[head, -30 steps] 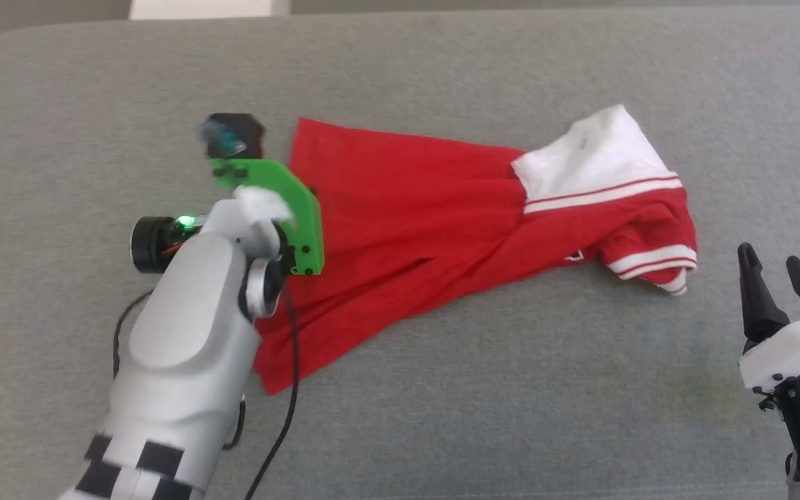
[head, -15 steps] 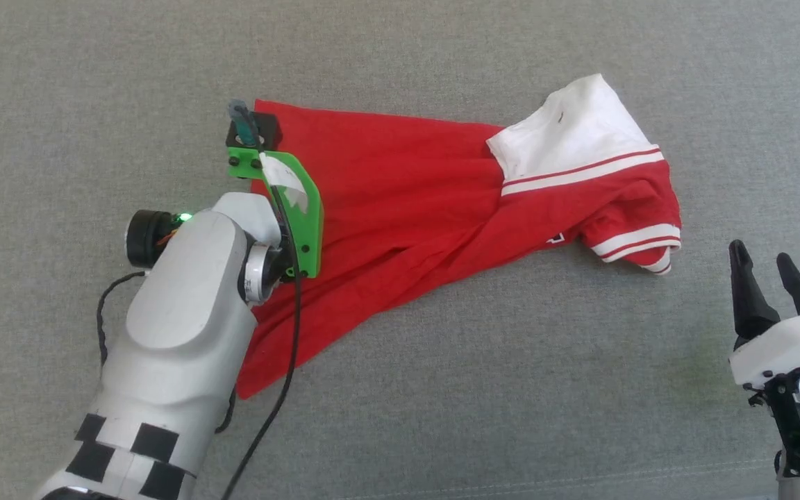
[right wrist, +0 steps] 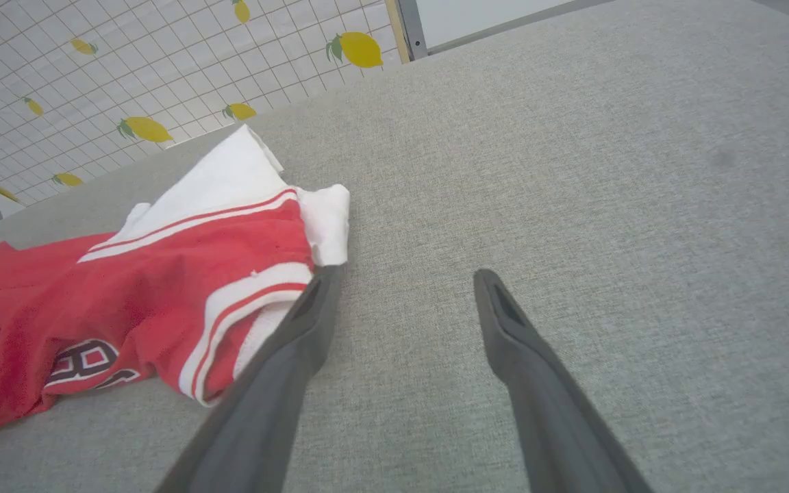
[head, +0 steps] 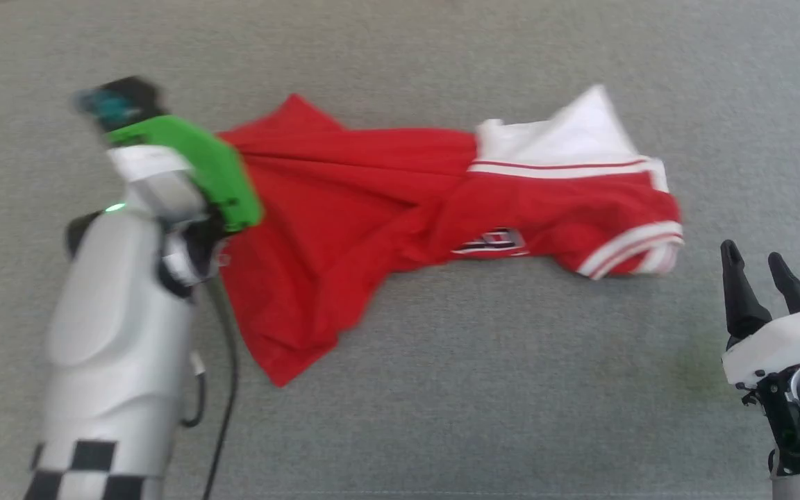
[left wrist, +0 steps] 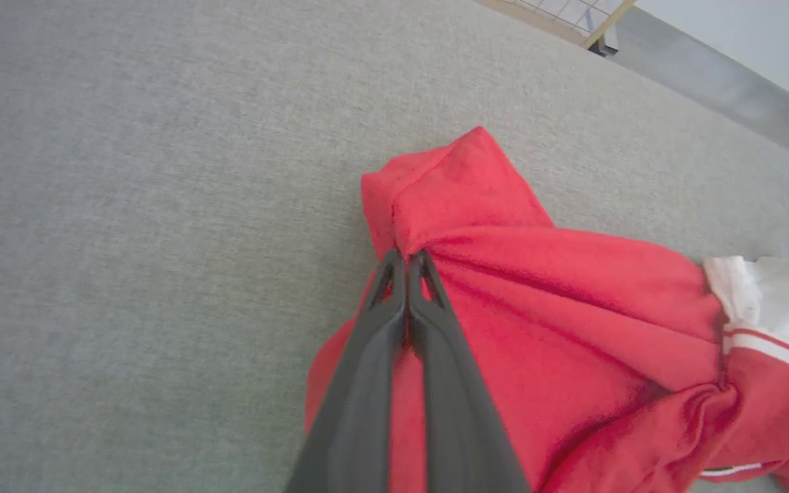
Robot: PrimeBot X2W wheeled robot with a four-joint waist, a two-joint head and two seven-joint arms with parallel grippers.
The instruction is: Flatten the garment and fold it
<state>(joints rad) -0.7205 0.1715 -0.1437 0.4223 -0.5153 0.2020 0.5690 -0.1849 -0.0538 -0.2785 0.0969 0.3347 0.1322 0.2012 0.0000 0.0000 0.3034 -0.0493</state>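
Observation:
The garment [head: 372, 208], red with white sleeves and striped trim, lies crumpled across the grey surface. Dark white-outlined letters show near its right end [head: 490, 241]. In the left wrist view my left gripper [left wrist: 406, 257] is shut on a pinched fold near the garment's [left wrist: 559, 308] red corner. In the head view the green wrist bracket [head: 192, 163] hides those fingers. My right gripper [head: 761, 267] stands open at the lower right, apart from the cloth. In the right wrist view the right gripper [right wrist: 405, 274] is open over bare surface, its left finger just beside the garment's [right wrist: 161, 287] striped sleeve.
The grey padded surface [head: 483, 389] stretches wide in front of and behind the garment. A black cable [head: 228, 389] hangs along my left arm. A wall with a lemon-patterned grid [right wrist: 127, 61] stands beyond the surface's far edge.
My left gripper closed on the garment's red corner and pulled it to the left. The cloth bunched and turned so the chest letters show. The right gripper stayed open.

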